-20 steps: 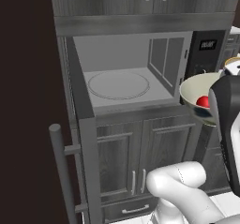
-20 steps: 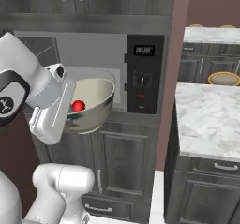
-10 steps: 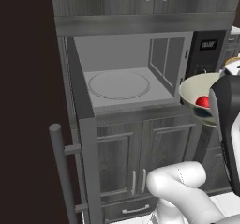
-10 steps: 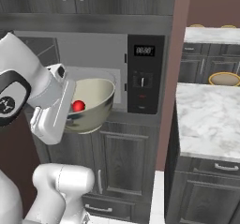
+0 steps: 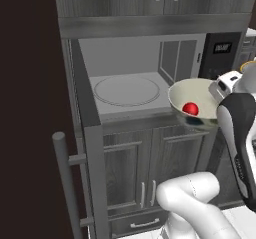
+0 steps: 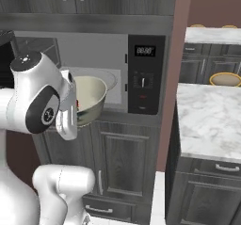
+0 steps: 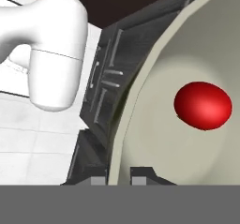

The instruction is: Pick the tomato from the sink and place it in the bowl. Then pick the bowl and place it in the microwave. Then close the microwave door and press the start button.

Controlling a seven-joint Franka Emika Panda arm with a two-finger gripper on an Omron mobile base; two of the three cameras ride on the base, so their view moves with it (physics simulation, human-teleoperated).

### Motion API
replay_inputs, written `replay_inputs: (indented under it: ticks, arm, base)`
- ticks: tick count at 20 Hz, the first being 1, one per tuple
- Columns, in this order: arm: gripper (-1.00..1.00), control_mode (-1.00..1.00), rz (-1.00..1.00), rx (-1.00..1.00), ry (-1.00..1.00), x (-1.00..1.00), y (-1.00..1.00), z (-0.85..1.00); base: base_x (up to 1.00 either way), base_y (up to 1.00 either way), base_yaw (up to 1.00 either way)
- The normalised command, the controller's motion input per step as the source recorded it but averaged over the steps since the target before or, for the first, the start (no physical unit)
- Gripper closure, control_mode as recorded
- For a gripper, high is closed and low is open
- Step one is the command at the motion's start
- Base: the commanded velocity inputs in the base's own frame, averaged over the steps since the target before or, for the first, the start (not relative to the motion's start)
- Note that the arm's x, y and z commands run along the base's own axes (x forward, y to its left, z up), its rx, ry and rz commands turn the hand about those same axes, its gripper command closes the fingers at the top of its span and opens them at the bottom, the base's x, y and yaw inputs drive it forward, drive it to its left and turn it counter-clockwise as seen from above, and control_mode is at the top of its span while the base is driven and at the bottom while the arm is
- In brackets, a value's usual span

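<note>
My gripper [image 7: 119,178] is shut on the rim of the cream bowl [image 5: 196,94], holding it in the air just right of the open microwave [image 5: 125,63]. The red tomato [image 5: 190,108] lies inside the bowl [image 7: 154,124], and in the hand view the tomato [image 7: 203,105] sits right of the rim. In the right base view my arm covers part of the bowl [image 6: 92,95]. The microwave door [image 5: 95,173] stands swung wide open at the left, bar handle [image 5: 64,183] toward me. The turntable [image 5: 127,90] is bare. The sink is out of view.
The black control panel [image 6: 145,73] is right of the cavity. Grey cabinet doors [image 5: 145,158] are below the microwave, and more are above it. A marble counter [image 6: 207,116] stands at the right, with a yellow-rimmed stool seat [image 6: 226,79] behind it.
The bowl with the tomato has moved left, closer to the microwave opening. The hand has stayed at about the same height. The grip has not changed.
</note>
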Motion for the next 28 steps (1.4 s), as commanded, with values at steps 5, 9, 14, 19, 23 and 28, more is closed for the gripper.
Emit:
replay_inputs:
  ticks: [5,9,14,19,23,28]
  arm:
    - [1.0,-1.0,0.09,0.0,-0.01,0.95,0.86,-0.19]
    - [1.0,-1.0,0.0,0.0,0.0,1.0,0.88,-0.02]
    - [1.0,-1.0,0.0,0.03,0.03,0.91,0.13,0.0]
    - [1.0,-1.0,0.0,0.01,0.01,0.97,0.0,-0.08]
    - [1.0,-1.0,0.0,0.0,0.0,1.0,0.03,-0.25]
    - [1.0,-1.0,-0.01,0.0,0.0,1.0,0.0,-0.23]
  base:
    - [0.0,0.0,0.0]
    - [0.0,0.0,0.0]
    - [0.0,0.0,0.0]
    - [0.0,0.0,0.0]
    - [0.0,0.0,0.0]
    - [0.0,0.0,0.0]
